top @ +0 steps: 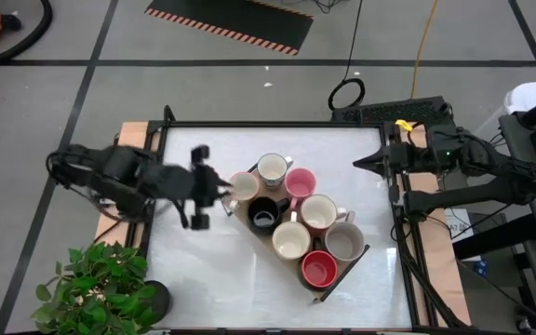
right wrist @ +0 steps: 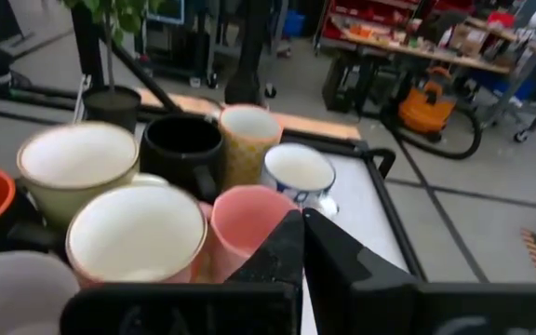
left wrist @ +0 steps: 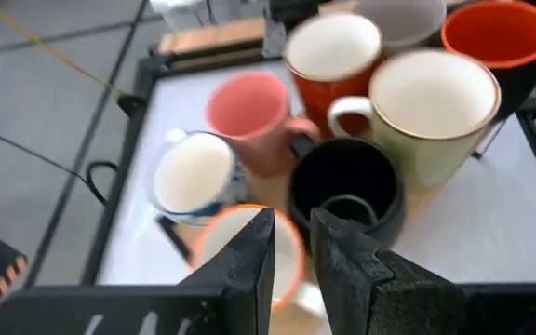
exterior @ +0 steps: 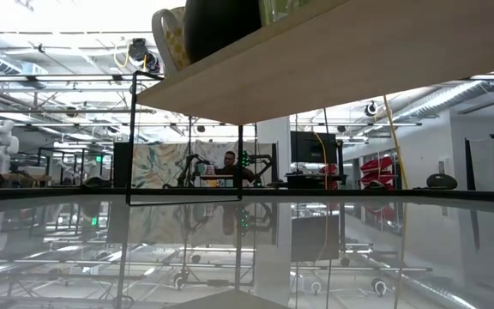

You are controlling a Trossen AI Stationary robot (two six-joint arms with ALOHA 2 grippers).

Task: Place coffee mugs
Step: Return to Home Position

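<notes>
Black fingers nearly together and empty, at the end of a crowded tray

My left gripper (left wrist: 294, 223) hangs with its jaws drawn to a narrow slit, holding nothing. Its tips are just beside the yellow-patterned mug (top: 243, 186) at the tray end toward my left arm. The black mug (top: 264, 215) stands just past that one, and the blue-and-white mug (top: 273, 169) is beside them. All eight coffee mugs (top: 290, 240) sit packed close on the raised wooden tray (top: 350, 267). I judge the risk to be a careless swing on leaving: a finger clipping the yellow-patterned mug would shove it into its neighbours or off the tray's end. My right gripper (top: 368, 163) is pinched closed and waits by the table's right edge, apart from the mugs.
</notes>
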